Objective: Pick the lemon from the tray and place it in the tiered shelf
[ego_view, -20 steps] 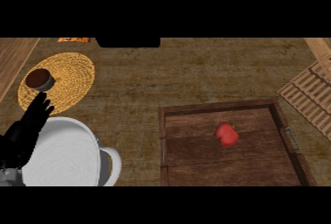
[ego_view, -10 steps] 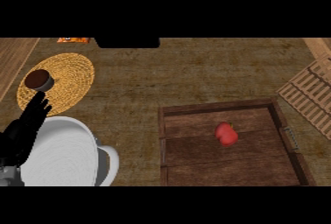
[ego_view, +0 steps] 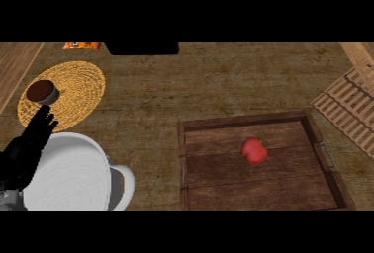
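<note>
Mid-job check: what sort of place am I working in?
Likely a kitchen counter: a dark wooden tray holding a small red fruit, a round woven straw mat, and a pale slatted wooden shelf.

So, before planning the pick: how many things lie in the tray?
1. The red item lies near the middle of the wooden tray, at the view's lower right. Nothing covers the tray, so none seems hidden.

Hand: black left hand [ego_view: 29, 148], slender-fingered, coloured evenly throughout.
Forearm: pale grey forearm [ego_view: 7, 196], seemingly smooth, mostly cut off by the edge.
</note>
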